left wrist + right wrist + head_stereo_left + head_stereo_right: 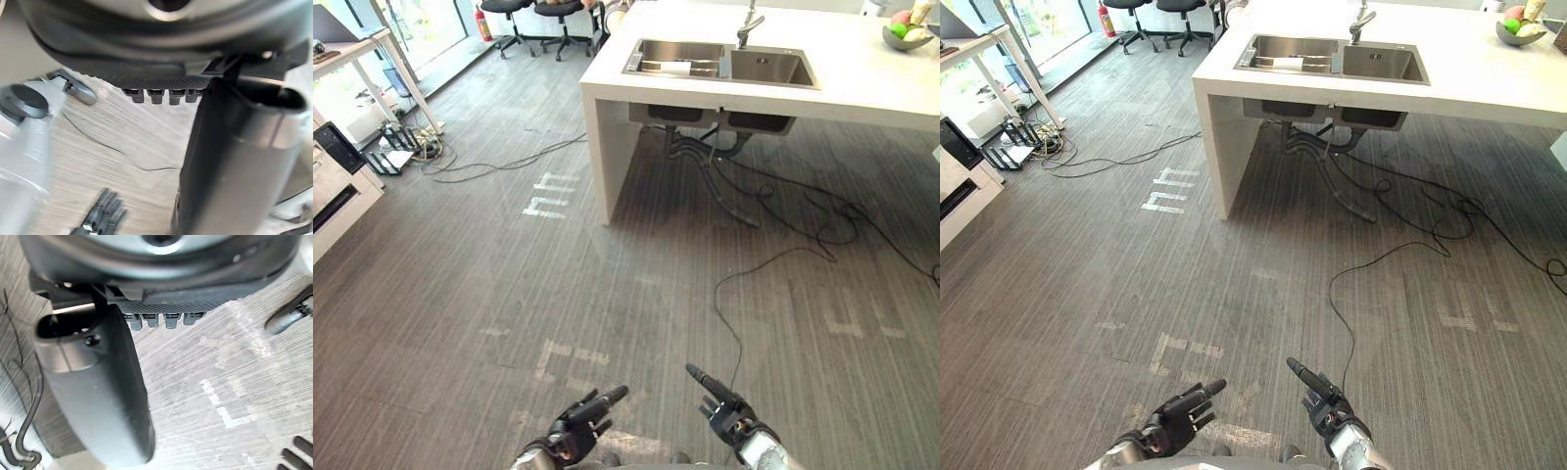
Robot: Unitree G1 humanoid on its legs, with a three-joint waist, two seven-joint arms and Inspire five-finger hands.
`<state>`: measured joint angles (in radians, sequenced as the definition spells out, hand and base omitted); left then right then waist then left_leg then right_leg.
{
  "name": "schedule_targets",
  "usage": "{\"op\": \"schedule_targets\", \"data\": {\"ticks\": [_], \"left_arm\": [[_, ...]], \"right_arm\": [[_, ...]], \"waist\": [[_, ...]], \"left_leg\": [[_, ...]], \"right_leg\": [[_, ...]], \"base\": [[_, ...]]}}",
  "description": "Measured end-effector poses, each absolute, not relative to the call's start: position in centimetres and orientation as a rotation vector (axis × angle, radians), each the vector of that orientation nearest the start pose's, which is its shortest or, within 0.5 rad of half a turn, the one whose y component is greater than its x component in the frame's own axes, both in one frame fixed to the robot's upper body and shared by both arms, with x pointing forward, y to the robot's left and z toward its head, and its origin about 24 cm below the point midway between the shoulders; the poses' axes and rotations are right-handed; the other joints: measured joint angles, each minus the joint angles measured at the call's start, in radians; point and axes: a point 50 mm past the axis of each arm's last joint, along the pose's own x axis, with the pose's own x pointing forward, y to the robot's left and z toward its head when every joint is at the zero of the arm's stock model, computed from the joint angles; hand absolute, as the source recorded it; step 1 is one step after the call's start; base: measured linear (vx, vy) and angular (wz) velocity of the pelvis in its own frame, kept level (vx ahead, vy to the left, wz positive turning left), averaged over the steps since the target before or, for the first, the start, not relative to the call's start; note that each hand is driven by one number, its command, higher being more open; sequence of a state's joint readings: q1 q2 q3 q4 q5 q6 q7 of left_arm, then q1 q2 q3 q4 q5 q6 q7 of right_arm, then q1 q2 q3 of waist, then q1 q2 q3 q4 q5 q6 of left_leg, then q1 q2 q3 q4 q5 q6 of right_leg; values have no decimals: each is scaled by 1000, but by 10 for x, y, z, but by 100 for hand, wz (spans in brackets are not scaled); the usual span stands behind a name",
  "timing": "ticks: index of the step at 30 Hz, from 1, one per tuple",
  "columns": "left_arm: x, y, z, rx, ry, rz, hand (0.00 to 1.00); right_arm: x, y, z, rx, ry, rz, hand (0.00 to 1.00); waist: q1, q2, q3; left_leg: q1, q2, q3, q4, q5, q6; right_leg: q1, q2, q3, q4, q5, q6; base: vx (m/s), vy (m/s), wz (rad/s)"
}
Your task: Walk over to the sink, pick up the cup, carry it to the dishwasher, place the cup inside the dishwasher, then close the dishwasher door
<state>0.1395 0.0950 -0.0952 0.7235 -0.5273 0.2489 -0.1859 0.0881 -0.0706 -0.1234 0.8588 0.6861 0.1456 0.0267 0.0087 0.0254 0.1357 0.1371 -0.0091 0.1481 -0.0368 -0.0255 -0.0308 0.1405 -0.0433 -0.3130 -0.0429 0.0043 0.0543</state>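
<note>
Two hands, both low at the near edge of the head views over grey striped floor: left hand (579, 428) and right hand (724, 406), palms facing inward, fingers relaxed and reaching forward and toward each other, each released and grasping nothing. One white counter (862, 88) well ahead, standing far from both hands. One steel sink (725, 65) set in its top, with two basins: left basin (680, 49) and right basin (769, 69). One tap (749, 24) behind the divider. One pale flat item (671, 69) in the left basin; whether a cup sits in either basin cannot be told from here. One bowl (906, 39) of fruit at the counter's far right. Two black office chairs (509, 10) beyond the counter's left end. One red fire extinguisher (481, 24) beside them. Several white floor marks (548, 196) between hands and counter.
</note>
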Motion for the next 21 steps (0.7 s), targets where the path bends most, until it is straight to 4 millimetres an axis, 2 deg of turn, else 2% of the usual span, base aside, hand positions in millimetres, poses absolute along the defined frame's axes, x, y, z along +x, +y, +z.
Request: {"op": "schedule_targets", "data": {"ticks": [2,4,5,6,8,10,11,12,13,15,17,18,20,21], "left_arm": [[119,156,-143,-430,1060,-24,100],[121,157,-144,-352,1062,-50,100],[120,157,-144,-340,1062,-53,100],[121,158,-144,-317,1065,-52,100],[121,160,-144,-280,1069,-46,100],[122,163,-144,-266,1067,-18,100],[123,169,-144,-249,1065,10,100],[123,176,-143,-224,1066,33,100],[123,178,-143,-214,1068,43,100],[123,182,-143,-199,1070,58,100],[127,184,-141,-193,1066,55,100],[132,187,-140,-187,1055,59,100],[140,190,-137,-179,1047,59,100],[145,195,-134,-175,1035,68,100]], "right_arm": [[115,-190,-150,649,990,-429,100],[109,-195,-153,596,1010,-438,100],[108,-197,-153,576,1012,-435,100],[106,-198,-154,515,1018,-418,100],[102,-204,-154,402,1033,-384,100],[110,-208,-152,324,1018,-350,100],[114,-211,-151,303,1014,-342,100],[115,-212,-151,284,1027,-337,100],[115,-212,-152,282,1032,-340,100],[115,-208,-153,278,1047,-316,100],[117,-205,-152,277,1046,-296,100],[118,-203,-152,286,1047,-282,100],[119,-201,-152,293,1052,-270,100],[119,-200,-152,301,1058,-260,100]], "waist": [[-2,-1,0],[-5,-2,1],[-6,-3,2],[-10,-11,4],[-13,-26,5],[-1,-22,8],[-3,-38,18],[-3,-50,29],[-5,-51,33],[-12,-38,42],[-18,-35,50],[-21,-38,60],[-22,-52,70],[-23,-76,83]], "left_leg": [[12,-1,4,-4,0,0],[26,-6,9,-7,-11,11],[29,-6,17,-5,-18,23],[30,-8,47,11,-31,44],[29,-21,64,22,-45,69],[26,-23,88,32,-43,92],[34,-25,91,54,-49,89],[66,-20,87,56,-50,88],[80,-15,85,52,-50,88],[109,26,83,53,-63,69],[121,58,80,64,-85,57],[127,80,78,72,-102,42],[141,94,78,78,-121,14],[154,87,77,88,-138,-9]], "right_leg": [[0,-3,4,14,-5,-2],[-16,-18,3,86,-48,-12],[-29,-27,1,124,-70,-8],[-62,-55,-2,213,-125,11],[-116,-101,-34,344,-166,28],[-199,-166,-97,537,-173,-15],[-242,-213,-133,666,-157,-42],[-246,-228,-134,729,-134,-36],[-257,-229,-132,756,-141,-30],[-265,-191,-119,689,-197,-16],[-273,-146,-89,572,-191,-8],[-280,-118,-63,444,-151,3],[-286,-108,-29,196,-31,25],[-293,-128,14,104,-3,46]], "base": [[-48,18,-4],[-54,27,0],[-71,47,5],[-44,45,11],[-28,63,6],[6,65,-19],[71,38,-9],[101,17,-1],[145,-27,5],[151,-100,3],[104,-124,1],[130,-191,-1],[164,-217,-3],[267,-350,7]]}}
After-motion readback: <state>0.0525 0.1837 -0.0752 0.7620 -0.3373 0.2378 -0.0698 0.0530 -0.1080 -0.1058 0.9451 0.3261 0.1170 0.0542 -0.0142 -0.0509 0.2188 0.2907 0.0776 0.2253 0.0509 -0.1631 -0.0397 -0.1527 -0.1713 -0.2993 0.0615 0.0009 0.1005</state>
